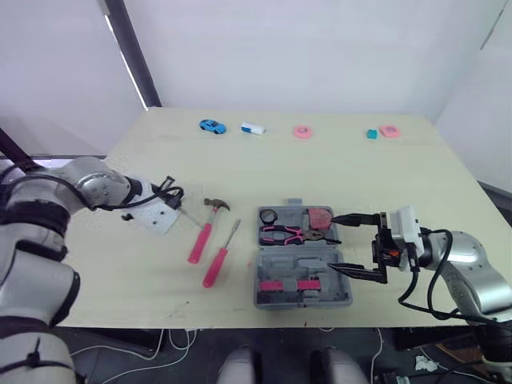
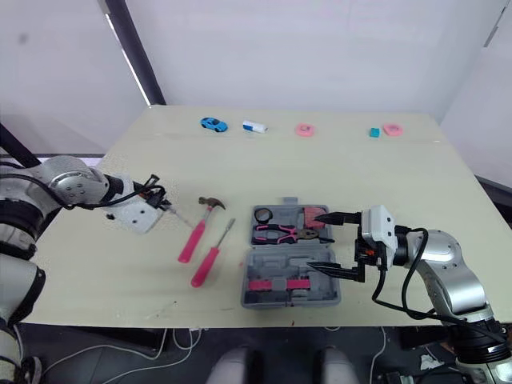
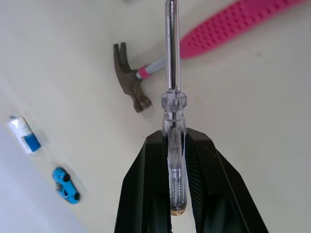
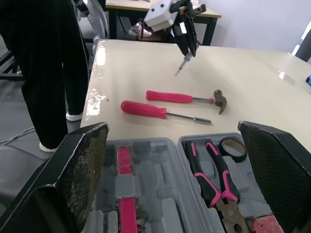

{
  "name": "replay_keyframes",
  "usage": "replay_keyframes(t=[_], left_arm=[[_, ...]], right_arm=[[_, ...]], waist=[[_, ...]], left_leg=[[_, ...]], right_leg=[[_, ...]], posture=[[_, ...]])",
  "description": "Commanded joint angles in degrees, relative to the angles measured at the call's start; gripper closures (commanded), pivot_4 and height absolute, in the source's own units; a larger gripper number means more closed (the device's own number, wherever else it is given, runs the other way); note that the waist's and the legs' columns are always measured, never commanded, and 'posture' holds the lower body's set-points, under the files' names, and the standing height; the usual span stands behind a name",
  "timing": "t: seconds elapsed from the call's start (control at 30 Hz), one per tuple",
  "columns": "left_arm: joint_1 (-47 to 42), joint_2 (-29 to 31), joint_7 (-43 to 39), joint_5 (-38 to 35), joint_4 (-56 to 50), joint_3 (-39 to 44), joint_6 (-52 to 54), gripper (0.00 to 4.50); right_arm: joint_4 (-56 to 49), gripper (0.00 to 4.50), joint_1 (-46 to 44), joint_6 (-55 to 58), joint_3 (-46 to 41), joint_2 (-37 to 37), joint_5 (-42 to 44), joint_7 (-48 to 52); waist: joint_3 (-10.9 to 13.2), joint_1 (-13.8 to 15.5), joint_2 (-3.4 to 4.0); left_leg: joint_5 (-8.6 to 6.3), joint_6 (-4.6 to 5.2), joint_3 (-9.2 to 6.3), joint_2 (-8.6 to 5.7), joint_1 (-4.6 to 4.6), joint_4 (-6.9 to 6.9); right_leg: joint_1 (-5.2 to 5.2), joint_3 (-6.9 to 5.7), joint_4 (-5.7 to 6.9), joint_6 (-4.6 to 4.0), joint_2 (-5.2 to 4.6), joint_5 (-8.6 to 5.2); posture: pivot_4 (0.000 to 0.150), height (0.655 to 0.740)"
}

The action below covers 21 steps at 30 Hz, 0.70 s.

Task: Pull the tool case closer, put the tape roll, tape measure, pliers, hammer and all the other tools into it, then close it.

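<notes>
Case of grey moulded plastic (image 1: pixel 288 264) lies open at the pale table's (image 1: pixel 360 176) near edge — rigid, light, likely slides by its rim. Right gripper (image 1: pixel 334 242) gapes wide at its right side, empty. Pink-handled claw hammer (image 1: pixel 204 232), left of the case: head-heavy, best gripped near the head. Left gripper (image 3: pixel 174 136) pinches a slim clear-handled screwdriver (image 3: pixel 171 104) — slick, light.
</notes>
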Motion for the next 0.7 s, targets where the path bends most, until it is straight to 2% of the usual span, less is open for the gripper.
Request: replay_keyframes(t=[0.03, 0.13, 0.37, 0.7], left_arm=[[5.8, -0.3, -7.8, -13.3, -9.7, 7.4, 14.5, 4.5], [11.5, -0.9, -11.5, -20.0, -19.0, 11.8, 27.4, 4.5], [24.9, -2.0, -13.4, -42.0, -46.4, 25.1, 81.5, 4.5], [34.4, -5.5, 3.1, -51.3, -63.9, 40.9, 114.2, 4.5]], right_arm=[[-1.2, 0.0, 0.1, -1.0, -0.7, -0.1, 0.5, -0.2], [-1.2, 0.0, 0.1, -1.0, -0.8, -0.1, 0.6, -0.3], [-0.6, 0.0, 0.1, -1.2, -1.5, -0.1, 1.0, -0.4], [1.6, 0.0, 0.0, -1.9, -3.3, -0.6, 1.6, -0.1]], waist=[[0.0, -0.1, 0.01], [0.0, -0.1, 0.01], [0.0, -0.2, 0.01], [0.0, -0.6, 0.01]], left_leg=[[0.0, 0.0, -0.01, 0.0, 0.0, 0.0], [0.0, 0.0, -0.02, 0.01, 0.0, 0.01], [0.0, -0.01, -0.1, 0.0, 0.01, 0.06], [0.01, -0.02, -0.27, 0.0, 0.08, 0.07]], right_leg=[[0.0, -0.01, 0.01, 0.0, 0.0, 0.0], [0.0, 0.0, 0.03, 0.0, 0.01, 0.0], [0.02, 0.0, 0.08, 0.01, 0.04, 0.0], [0.09, -0.01, 0.08, 0.01, 0.11, -0.02]], posture=[[0.15, 0.7395], [0.15, 0.7395], [0.15, 0.7395], [0.15, 0.7395]])
